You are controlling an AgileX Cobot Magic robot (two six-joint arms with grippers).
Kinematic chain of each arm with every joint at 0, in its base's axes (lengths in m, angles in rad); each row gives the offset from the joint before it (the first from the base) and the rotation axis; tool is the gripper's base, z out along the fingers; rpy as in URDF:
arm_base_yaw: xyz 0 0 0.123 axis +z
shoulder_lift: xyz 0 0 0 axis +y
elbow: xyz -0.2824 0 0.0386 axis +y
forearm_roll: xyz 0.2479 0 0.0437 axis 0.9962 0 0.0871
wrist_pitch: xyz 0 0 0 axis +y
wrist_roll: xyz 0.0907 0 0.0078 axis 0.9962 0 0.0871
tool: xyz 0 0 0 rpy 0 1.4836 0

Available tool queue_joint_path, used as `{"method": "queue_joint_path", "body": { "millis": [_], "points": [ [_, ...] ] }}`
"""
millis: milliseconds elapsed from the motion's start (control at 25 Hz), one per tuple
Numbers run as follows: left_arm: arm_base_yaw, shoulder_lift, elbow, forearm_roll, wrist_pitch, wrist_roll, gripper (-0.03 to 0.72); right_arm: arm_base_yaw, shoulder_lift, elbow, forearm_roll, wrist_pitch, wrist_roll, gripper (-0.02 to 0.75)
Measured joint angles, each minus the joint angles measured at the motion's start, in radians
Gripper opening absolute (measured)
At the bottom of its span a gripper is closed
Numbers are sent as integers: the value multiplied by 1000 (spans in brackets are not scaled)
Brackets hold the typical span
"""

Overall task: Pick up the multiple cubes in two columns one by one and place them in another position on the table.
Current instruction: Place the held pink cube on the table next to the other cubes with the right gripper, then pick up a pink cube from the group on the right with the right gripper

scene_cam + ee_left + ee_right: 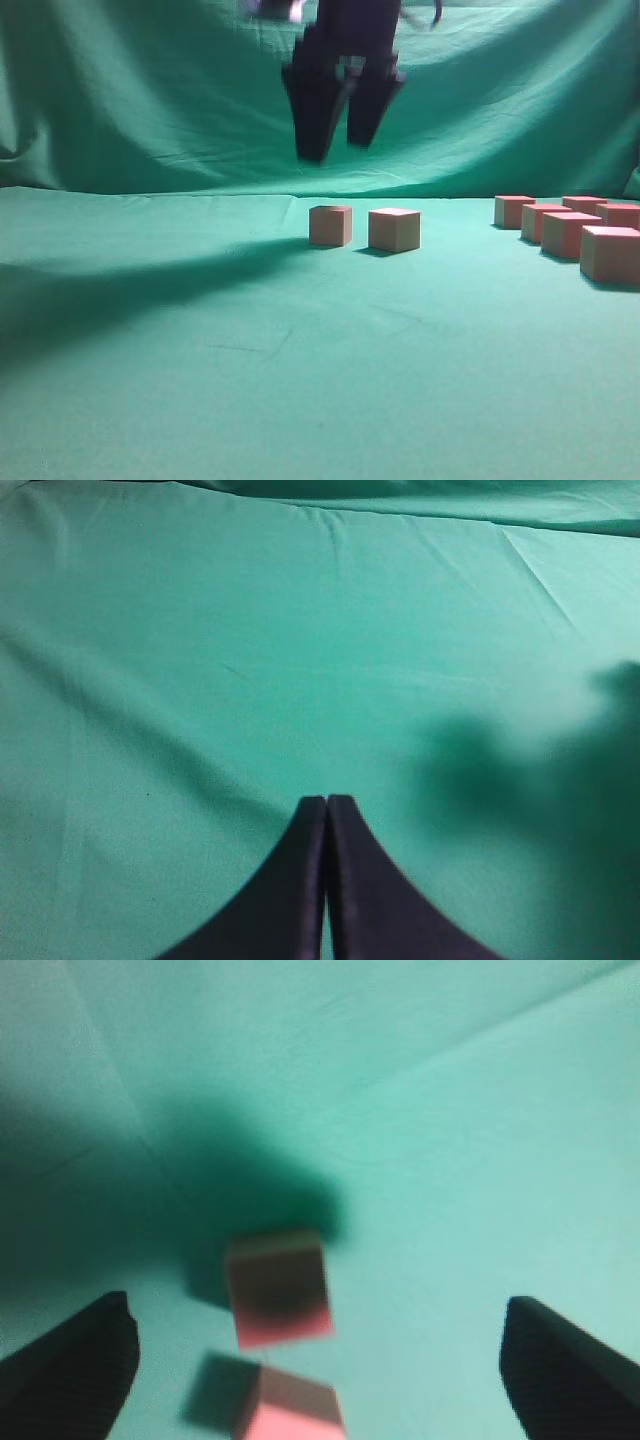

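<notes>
Two cubes stand side by side on the teal table at mid-depth. Several more cubes stand in two columns at the right edge. My right gripper hangs open and empty, high above the two middle cubes. In the blurred right wrist view its jaws are wide apart, with one cube and a second cube far below between them. My left gripper is shut on nothing over bare cloth and does not show in the exterior view.
A draped green backdrop rises behind the table. A long arm shadow lies across the left of the cloth. The left wrist view shows only the closed gripper tips, wrinkled cloth and a dark shadow at its right.
</notes>
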Motion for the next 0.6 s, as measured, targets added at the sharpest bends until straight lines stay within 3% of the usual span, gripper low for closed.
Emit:
{"method": "queue_joint_path", "body": {
  "millis": [160,320,440,600],
  "points": [
    [0,0,0,0,0,0,0,0,-80,-40,-53,23,77,668],
    [0,0,0,0,0,0,0,0,-248,-44,-146,40,243,570],
    [0,0,0,0,0,0,0,0,-341,-42,-198,46,391,578],
    [0,0,0,0,0,0,0,-37,-498,91,-199,46,512,578]
  ]
}}
